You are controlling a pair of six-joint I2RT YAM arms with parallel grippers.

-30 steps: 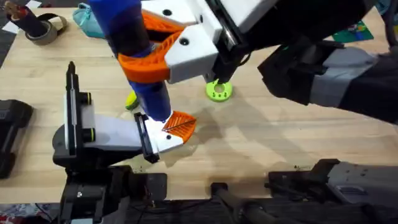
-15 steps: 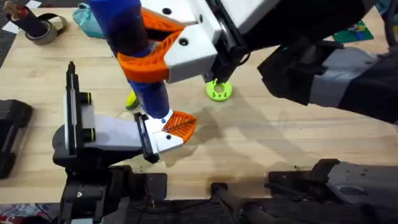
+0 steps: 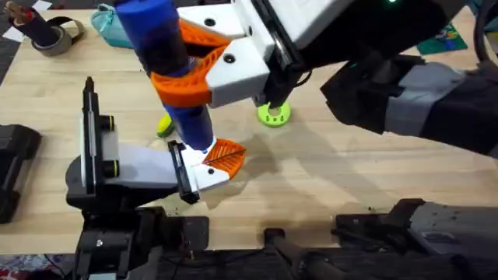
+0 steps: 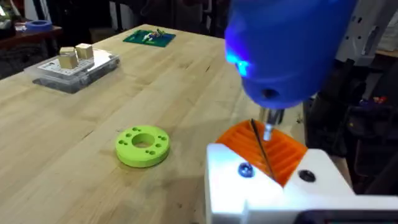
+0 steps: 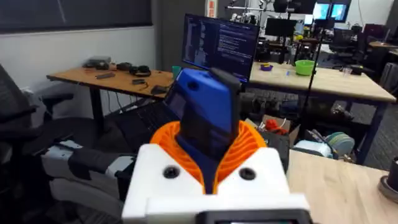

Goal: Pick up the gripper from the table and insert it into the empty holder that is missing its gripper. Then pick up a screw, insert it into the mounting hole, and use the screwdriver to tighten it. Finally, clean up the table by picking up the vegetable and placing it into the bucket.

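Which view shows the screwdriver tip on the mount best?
Left wrist: the screwdriver comes down with its thin shaft over the orange gripper seated in the white holder. Overhead shows the blue handle clamped in the right end effector, tip hidden. Right wrist shows the handle between the orange pads.

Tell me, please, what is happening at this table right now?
The right gripper holds the blue screwdriver upright, with its tip down at the white holder, where the orange gripper already sits. The corn lies on the table beside the screwdriver, not yet cleared away.
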